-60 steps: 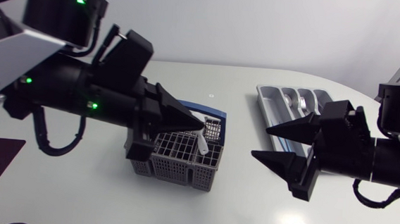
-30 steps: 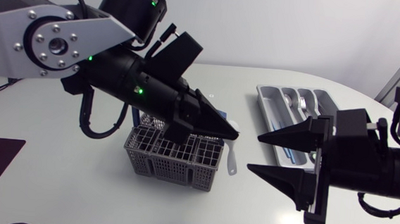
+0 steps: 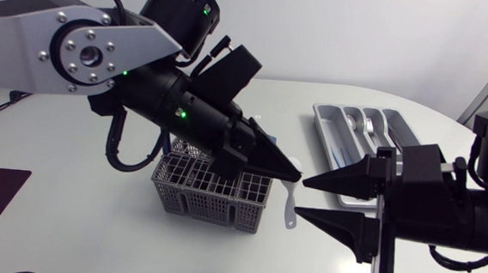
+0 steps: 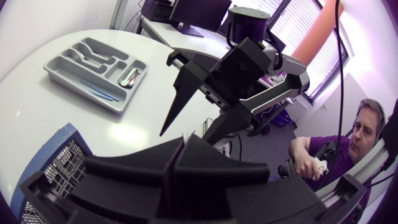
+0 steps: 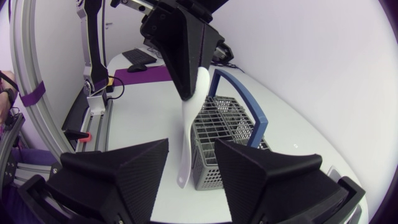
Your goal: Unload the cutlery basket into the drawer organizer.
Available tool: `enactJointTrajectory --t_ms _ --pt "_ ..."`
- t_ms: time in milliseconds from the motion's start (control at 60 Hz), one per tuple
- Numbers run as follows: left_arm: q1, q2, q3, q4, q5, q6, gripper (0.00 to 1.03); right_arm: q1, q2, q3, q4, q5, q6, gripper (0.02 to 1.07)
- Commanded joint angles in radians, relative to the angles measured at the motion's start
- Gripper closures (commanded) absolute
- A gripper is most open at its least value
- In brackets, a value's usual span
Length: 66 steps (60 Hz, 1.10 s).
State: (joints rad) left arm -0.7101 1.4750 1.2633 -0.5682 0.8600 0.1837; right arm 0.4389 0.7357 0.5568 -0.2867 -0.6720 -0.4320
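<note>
From above, our left gripper [image 3: 291, 171] reaches in past the middle of the table [image 3: 91, 229], its fingers pressed together on the top end of a white spoon [image 3: 289, 204], which hangs straight down just beside the grey cutlery basket [image 3: 197, 189]. Our right gripper [image 3: 303, 197] faces it with fingers apart, one above and one below the spoon's level, their tips close to it. The grey drawer organizer [image 3: 321, 116] lies behind the right arm, well apart from the basket, with some cutlery in its compartments. In the left wrist view, our left gripper [image 4: 179, 155] shows its fingers closed against each other; right ahead of them the right gripper [image 4: 182, 134] points back at us, spread, with the organizer [image 4: 62, 65] beyond and the basket [image 4: 59, 165] beside our fingers. In the right wrist view, the spoon [image 5: 186, 134] dangles between the spread fingers of our right gripper [image 5: 191, 146], touching neither that we can see, while the left gripper [image 5: 189, 93] pinches its upper end; the basket [image 5: 227, 134], with its blue handle, stands just behind.
</note>
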Motion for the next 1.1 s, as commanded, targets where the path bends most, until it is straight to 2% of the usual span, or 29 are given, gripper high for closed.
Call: enactJointTrajectory --t_ms 0,83,400,767,833,917,983,1083 --pt "-0.008 0.022 0.028 -0.007 0.017 -0.015 0.90 0.024 -0.002 -0.009 0.017 0.009 0.027 0.61" --pt "-0.011 0.022 0.030 -0.007 0.017 -0.015 0.90 0.032 -0.001 -0.008 0.018 0.011 0.030 0.63" --pt "-0.020 0.022 0.028 -0.007 0.017 -0.015 0.90 0.067 0.001 0.002 0.018 0.025 0.047 0.93" --pt "-0.017 0.019 0.033 -0.006 0.017 -0.013 0.89 0.083 0.004 -0.005 -0.002 0.028 0.052 1.00" --pt "-0.014 0.018 0.039 -0.006 0.016 -0.013 0.72 0.083 0.005 -0.006 -0.009 0.029 0.050 1.00" --pt "0.000 0.011 0.045 -0.004 0.016 -0.016 0.60 0.083 0.005 -0.009 -0.017 0.031 0.045 1.00" --pt "0.017 0.004 0.051 -0.004 0.016 -0.016 0.39 0.073 0.002 -0.012 -0.032 0.037 0.032 1.00" --pt "0.052 -0.019 0.065 -0.004 -0.001 -0.024 0.22 0.031 -0.007 -0.012 -0.075 0.040 -0.010 1.00"
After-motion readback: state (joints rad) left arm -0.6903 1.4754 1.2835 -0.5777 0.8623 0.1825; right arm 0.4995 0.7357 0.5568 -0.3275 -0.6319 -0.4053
